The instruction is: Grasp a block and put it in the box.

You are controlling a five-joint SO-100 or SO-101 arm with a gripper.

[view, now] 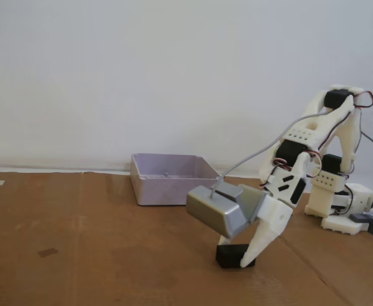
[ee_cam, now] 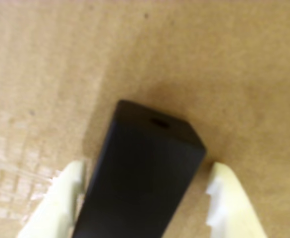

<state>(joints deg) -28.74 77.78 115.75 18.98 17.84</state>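
In the wrist view the black block (ee_cam: 145,148) lies on the brown cardboard between my two white fingers. My gripper (ee_cam: 148,168) is open around it: the left finger sits close against the block's side, and a gap shows at the right finger. From the fixed view, the gripper (view: 242,260) reaches down to the table with its tips at the block (view: 227,256). The pale lilac-grey box (view: 170,178) stands behind and to the left, well apart from the block.
A silver-grey camera module (view: 218,210) rides on the wrist just above the block. The arm's white base (view: 339,204) stands at the right, with cables beside it. Brown cardboard (view: 78,248) covers the table, with a small dark mark at the left.
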